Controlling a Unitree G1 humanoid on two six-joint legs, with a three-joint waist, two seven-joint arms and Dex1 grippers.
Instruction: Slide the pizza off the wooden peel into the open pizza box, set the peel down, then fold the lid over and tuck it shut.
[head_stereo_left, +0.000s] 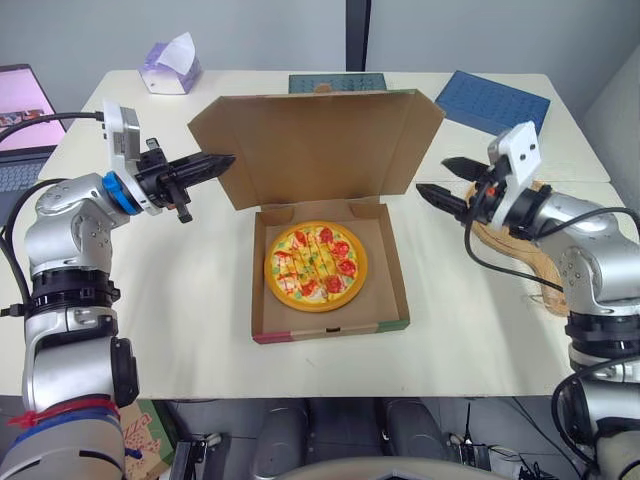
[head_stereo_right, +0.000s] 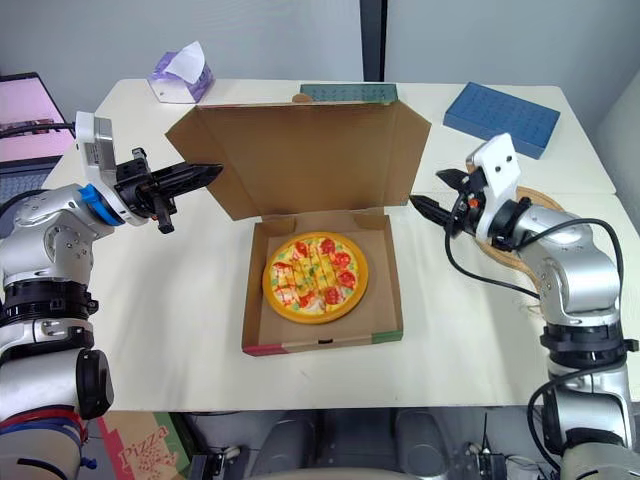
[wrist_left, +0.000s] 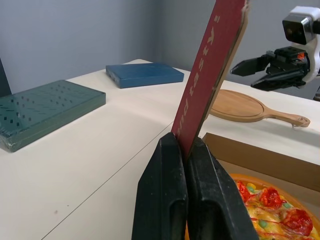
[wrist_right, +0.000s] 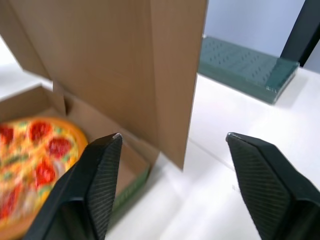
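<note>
The pizza (head_stereo_left: 315, 265) lies flat in the base of the open cardboard box (head_stereo_left: 395, 300). Its lid (head_stereo_left: 315, 145) stands upright behind it. My left gripper (head_stereo_left: 218, 163) is shut on the lid's left side flap (wrist_left: 210, 75), pinching its edge between both fingers (wrist_left: 160, 200). My right gripper (head_stereo_left: 442, 180) is open at the lid's right side flap (wrist_right: 175, 75), whose edge stands just beyond the spread fingertips (wrist_right: 107, 150). The wooden peel (wrist_left: 240, 105) rests on the table to the right of the box, partly under my right arm.
A tissue box (head_stereo_left: 170, 68) sits at the far left of the table (head_stereo_left: 180, 300). A green tray (head_stereo_left: 337, 83) and a blue tray (head_stereo_left: 497, 100) lie behind the lid. A laptop (head_stereo_left: 20, 110) stands off the table's left edge.
</note>
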